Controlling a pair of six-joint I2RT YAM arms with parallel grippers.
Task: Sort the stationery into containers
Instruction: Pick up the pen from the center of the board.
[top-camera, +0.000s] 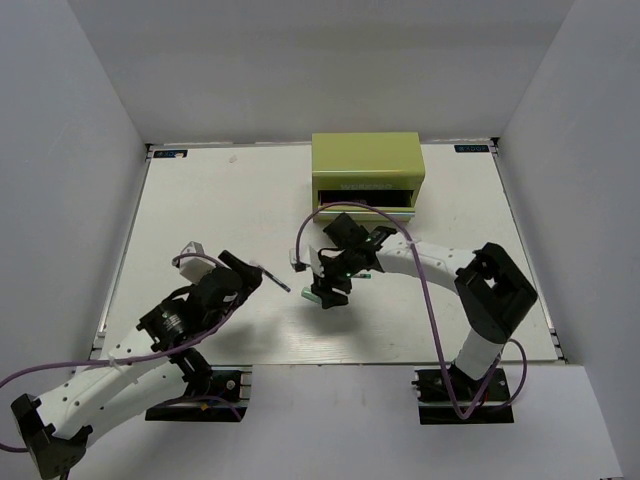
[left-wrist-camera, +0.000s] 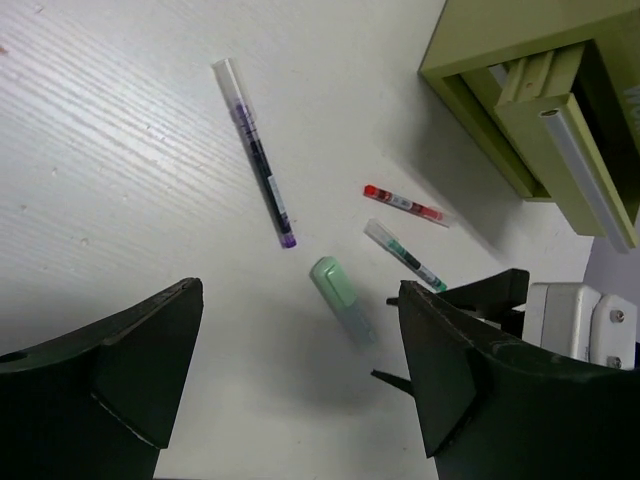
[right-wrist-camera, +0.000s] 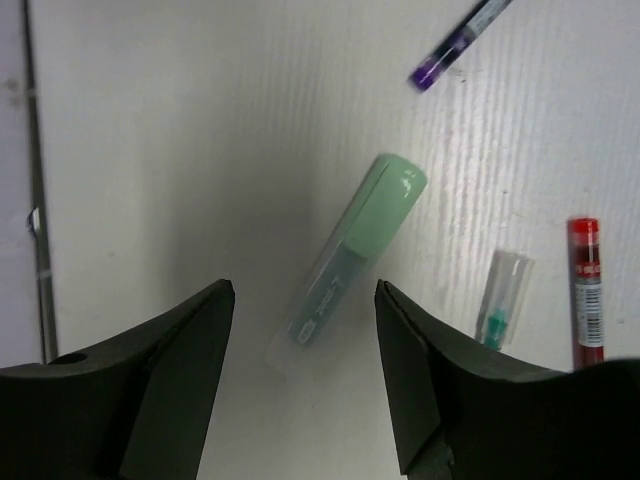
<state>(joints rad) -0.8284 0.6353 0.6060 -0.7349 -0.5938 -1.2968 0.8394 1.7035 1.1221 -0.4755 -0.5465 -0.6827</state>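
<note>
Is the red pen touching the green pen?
Apart. The left wrist view shows bare white table between the thin red pen and the thin clear green-inked pen.

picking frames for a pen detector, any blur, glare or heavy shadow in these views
Top external: even light, no glare, but the pens look tiny. Left wrist: the purple-tipped pen and red pen are crisp; the green-capped marker is soft. Right wrist: the same marker is slightly soft, with a dim shadow beside it, under the dark right tool.
</note>
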